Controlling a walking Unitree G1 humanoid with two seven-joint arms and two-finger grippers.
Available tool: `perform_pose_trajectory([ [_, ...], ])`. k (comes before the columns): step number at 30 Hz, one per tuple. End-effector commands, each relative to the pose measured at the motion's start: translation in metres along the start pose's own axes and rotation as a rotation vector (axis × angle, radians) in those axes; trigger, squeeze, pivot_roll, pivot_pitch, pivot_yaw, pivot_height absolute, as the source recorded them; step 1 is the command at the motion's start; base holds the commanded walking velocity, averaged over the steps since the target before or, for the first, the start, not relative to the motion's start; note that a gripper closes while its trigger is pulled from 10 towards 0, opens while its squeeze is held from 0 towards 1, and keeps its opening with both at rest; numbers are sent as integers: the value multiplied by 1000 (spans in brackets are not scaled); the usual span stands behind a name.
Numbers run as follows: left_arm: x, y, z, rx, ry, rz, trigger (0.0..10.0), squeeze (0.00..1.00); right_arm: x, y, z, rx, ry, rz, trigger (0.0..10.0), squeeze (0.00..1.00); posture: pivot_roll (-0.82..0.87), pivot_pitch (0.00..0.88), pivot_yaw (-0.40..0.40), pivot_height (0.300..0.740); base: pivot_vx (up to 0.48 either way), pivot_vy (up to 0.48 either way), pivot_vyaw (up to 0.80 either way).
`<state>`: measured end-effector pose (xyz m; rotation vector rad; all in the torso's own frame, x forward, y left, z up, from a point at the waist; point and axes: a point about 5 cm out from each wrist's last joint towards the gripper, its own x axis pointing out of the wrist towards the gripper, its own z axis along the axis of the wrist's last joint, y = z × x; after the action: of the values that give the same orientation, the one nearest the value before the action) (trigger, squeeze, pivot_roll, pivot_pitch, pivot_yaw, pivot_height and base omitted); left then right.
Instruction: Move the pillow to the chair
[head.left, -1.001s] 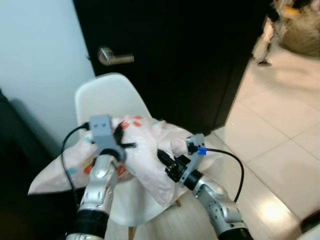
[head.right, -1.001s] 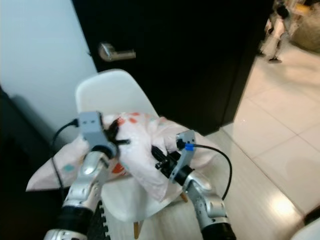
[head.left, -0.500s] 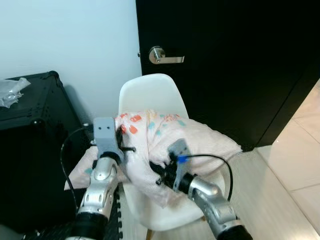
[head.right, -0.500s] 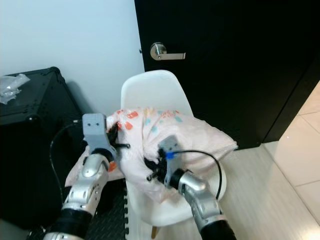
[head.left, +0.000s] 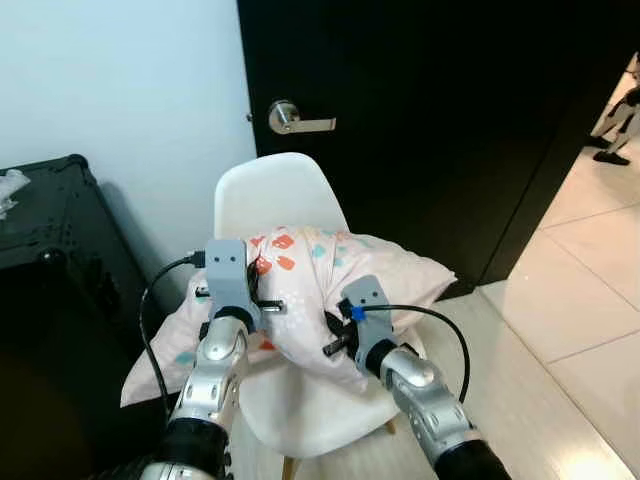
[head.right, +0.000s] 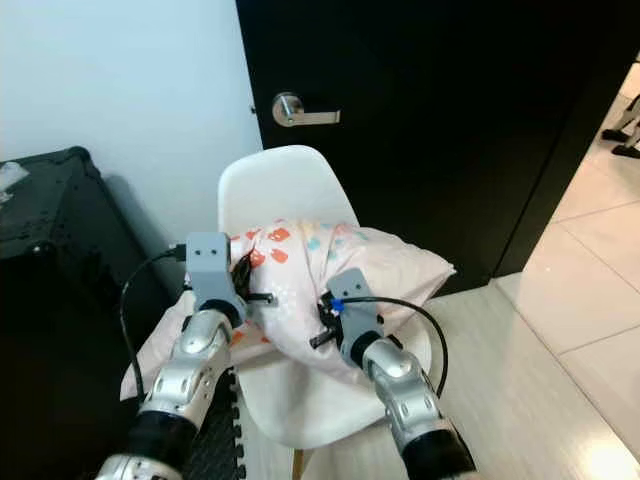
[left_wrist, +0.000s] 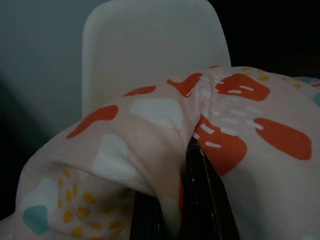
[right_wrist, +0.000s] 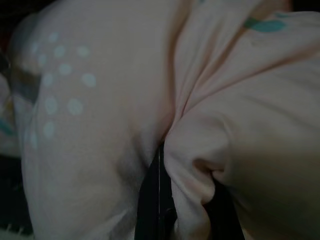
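Note:
The pillow (head.left: 335, 280) is pale pink with orange, teal and white blotches. It lies slumped across the seat of the white shell chair (head.left: 275, 195), with one corner hanging off the chair's left side. My left gripper (head.left: 262, 300) is shut on a fold of fabric at the pillow's left part; in the left wrist view the black fingers (left_wrist: 200, 195) pinch the cloth. At the pillow's front edge my right gripper (head.left: 333, 338) is also shut on the pillow, and its fingers (right_wrist: 152, 200) are half buried in the fabric.
Behind the chair stands a black door (head.left: 450, 120) with a silver lever handle (head.left: 292, 118). A black case (head.left: 50, 240) stands at the left against the pale wall. Light tiled floor (head.left: 580, 310) stretches to the right.
The whole view has swung and steadied, so the camera moved. Both grippers still hold the pillow, which now lies a little lower over the chair seat.

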<state>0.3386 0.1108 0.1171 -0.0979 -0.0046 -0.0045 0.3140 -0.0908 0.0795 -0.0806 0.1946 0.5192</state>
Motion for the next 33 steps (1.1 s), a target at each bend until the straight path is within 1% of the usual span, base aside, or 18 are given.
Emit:
perform_pose_trajectory([
  [1, 1, 8, -2, 28, -2, 34, 10000, 0, 3, 2, 1, 9, -5, -3, 10000, 0, -65, 76, 38, 740, 0, 0, 0],
  [2, 3, 10, -6, 41, 17, 54, 10000, 0, 5, 1, 2, 45, -8, -18, 10000, 0, -65, 79, 38, 740, 0, 0, 0],
  [3, 3, 10, -6, 41, 17, 54, 10000, 0, 5, 1, 2, 45, -8, -18, 10000, 0, -65, 79, 38, 740, 0, 0, 0],
  [4, 4, 11, -8, 45, 32, 68, 10000, 0, 7, 0, 3, 77, -11, -30, 10000, 0, -66, 79, 39, 740, 0, 0, 0],
  [6, 4, 11, -8, 45, 32, 68, 10000, 0, 7, 0, 3, 77, -11, -30, 10000, 0, -66, 79, 39, 740, 0, 0, 0],
  [8, 7, 9, -11, 54, 44, 73, 10000, 0, 14, -3, 9, 148, -16, -74, 10000, 0, -70, 86, 44, 740, 0, 0, 0],
  [9, 7, 7, -11, 53, 44, 64, 10000, 0, 16, -3, 11, 174, -26, -76, 10000, 0, -70, 89, 44, 735, 0, 0, 0],
  [10, 7, 7, -11, 53, 44, 64, 10000, 0, 16, -3, 11, 174, -26, -76, 10000, 0, -70, 89, 44, 735, 0, 0, 0],
  [11, 7, 3, -12, 53, 47, 43, 10000, 0, 19, -2, 14, 182, -39, -68, 10000, 0, -72, 94, 47, 725, 0, 0, 0],
  [12, 7, 3, -12, 53, 47, 43, 10000, 0, 19, -2, 14, 182, -39, -68, 10000, 0, -72, 94, 47, 725, 0, 0, 0],
  [15, 6, -5, -17, 53, 55, 6, 10000, 0, 23, 0, 17, 179, -45, -61, 10000, 0, -72, 100, 48, 710, 0, 0, 0],
  [16, 6, -5, -17, 53, 55, 6, 10000, 0, 23, 0, 17, 179, -45, -61, 10000, 0, -72, 100, 48, 710, 0, 0, 0],
  [19, 5, -11, -20, 62, 58, -24, 10000, 0, 25, 1, 19, 211, -53, -52, 10000, 0, -69, 105, 49, 695, 0, 0, 0],
  [25, 3, -15, -23, 70, 60, -42, 10000, 0, 26, 2, 18, 212, -52, -51, 10000, 0, -70, 112, 49, 680, 0, 0, 0],
  [29, 0, -20, -29, 60, 82, -59, 10000, 0, 27, 6, 17, 192, -49, -34, 10000, 0, -71, 120, 56, 665, 0, 0, 0],
  [30, -1, -21, -30, 57, 82, -62, 10000, 0, 27, 8, 16, 191, -49, -26, 10000, 0, -70, 125, 59, 655, 0, 0, 0],
  [32, -1, -21, -30, 57, 82, -62, 10000, 0, 27, 8, 16, 191, -49, -26, 10000, 0, -70, 125, 59, 655, 0, 0, 0],
  [33, -1, -22, -30, 59, 78, -64, 10000, 0, 28, 10, 15, 191, -48, -25, 10000, 0, -68, 134, 60, 645, 0, 0, 0],
])
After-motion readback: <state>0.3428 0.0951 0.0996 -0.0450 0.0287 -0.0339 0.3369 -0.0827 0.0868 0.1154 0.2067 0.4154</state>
